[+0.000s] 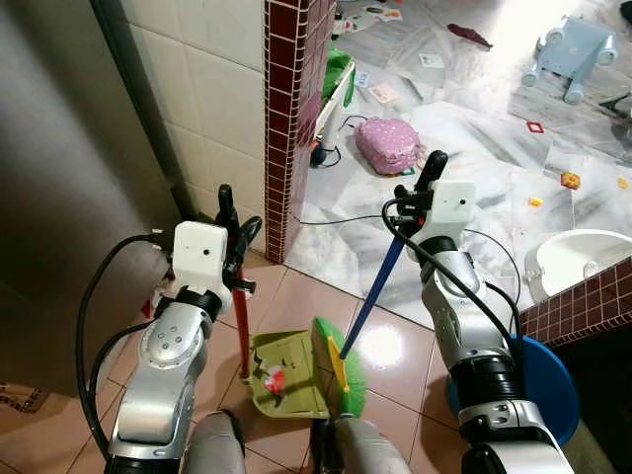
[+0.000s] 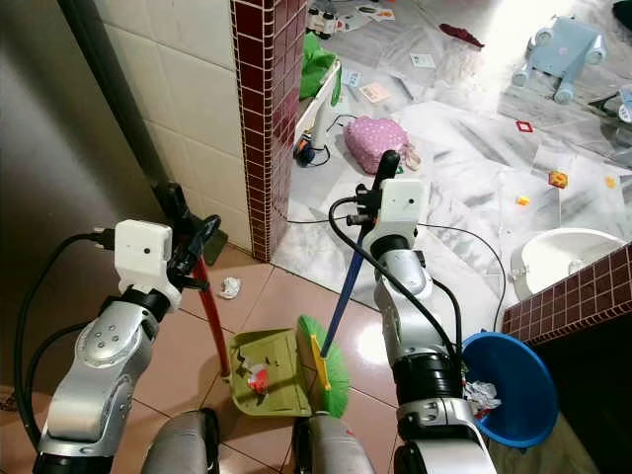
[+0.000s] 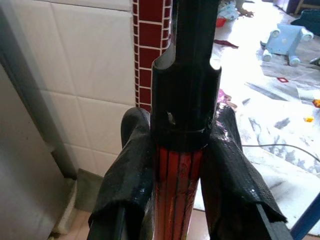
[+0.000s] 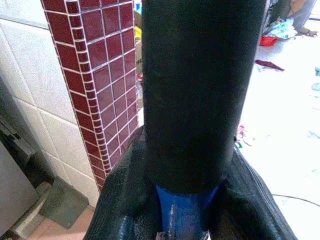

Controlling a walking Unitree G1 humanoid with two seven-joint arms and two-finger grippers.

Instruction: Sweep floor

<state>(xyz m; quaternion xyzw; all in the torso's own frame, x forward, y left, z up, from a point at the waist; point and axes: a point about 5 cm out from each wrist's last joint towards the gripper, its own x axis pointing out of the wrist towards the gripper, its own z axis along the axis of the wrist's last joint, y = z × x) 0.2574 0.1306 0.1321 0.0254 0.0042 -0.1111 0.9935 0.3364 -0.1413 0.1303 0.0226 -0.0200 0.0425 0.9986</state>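
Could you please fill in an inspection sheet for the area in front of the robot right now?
Surface: pinkish tile floor near the robot, marble floor beyond.
Job's things: green dustpan holding scraps; green broom head beside it; blue bin with paper inside.
Clutter: crumpled paper on tile; pink bag, light blue toy, cards and small toys on marble.
Grippers: left gripper shut on red dustpan handle; right gripper shut on blue broom handle.
Cables: thin cord across marble.
Surroundings: maroon-tiled pillar, white wall tiles.
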